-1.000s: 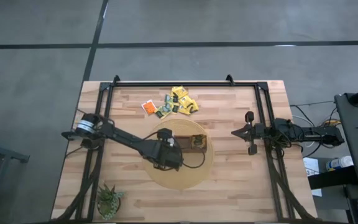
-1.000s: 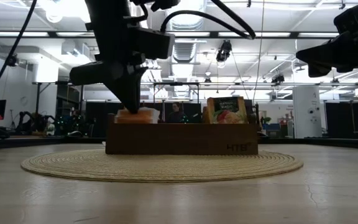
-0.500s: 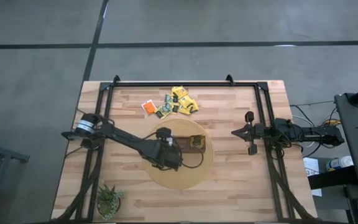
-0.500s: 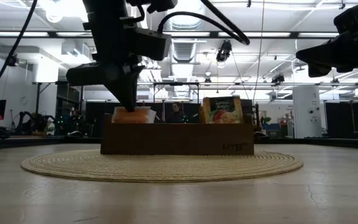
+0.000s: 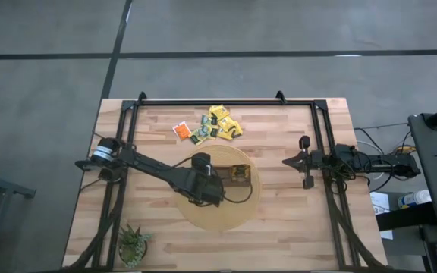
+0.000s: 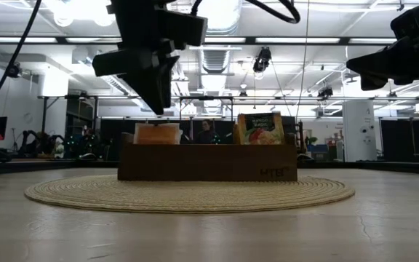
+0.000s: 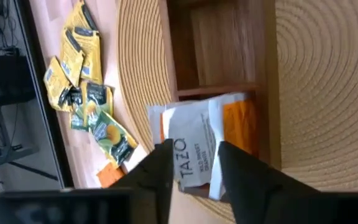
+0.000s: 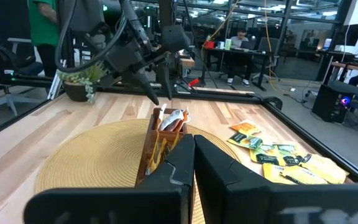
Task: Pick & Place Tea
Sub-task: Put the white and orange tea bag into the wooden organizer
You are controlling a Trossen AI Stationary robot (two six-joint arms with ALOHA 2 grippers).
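Observation:
The long brown box (image 5: pixel 230 173) lies on a round woven mat (image 6: pixel 188 193). An orange-and-white tea sachet (image 6: pixel 157 134) stands upright in the box's left end compartment, which also shows in the left wrist view (image 7: pixel 210 143). A green sachet (image 6: pixel 262 129) stands in the right end compartment. Loose yellow, green and orange sachets (image 5: pixel 217 125) lie flat on the table beyond the mat. My left gripper (image 6: pixel 162 109) hangs open just above the orange sachet, apart from it (image 7: pixel 194 152). My right gripper (image 5: pixel 288 161) is shut and waits at the table's right side (image 8: pixel 194 140).
A small potted plant (image 5: pixel 133 244) stands at the table's near left corner. A black frame rail (image 5: pixel 211 101) runs along the far edge and down both sides. Bare wood lies to the right of the mat (image 5: pixel 287 205).
My left gripper has gone up from the orange sachet in the box's left compartment and now hangs clear above it. The sachet has stayed upright in the box. The box slid slightly toward the left.

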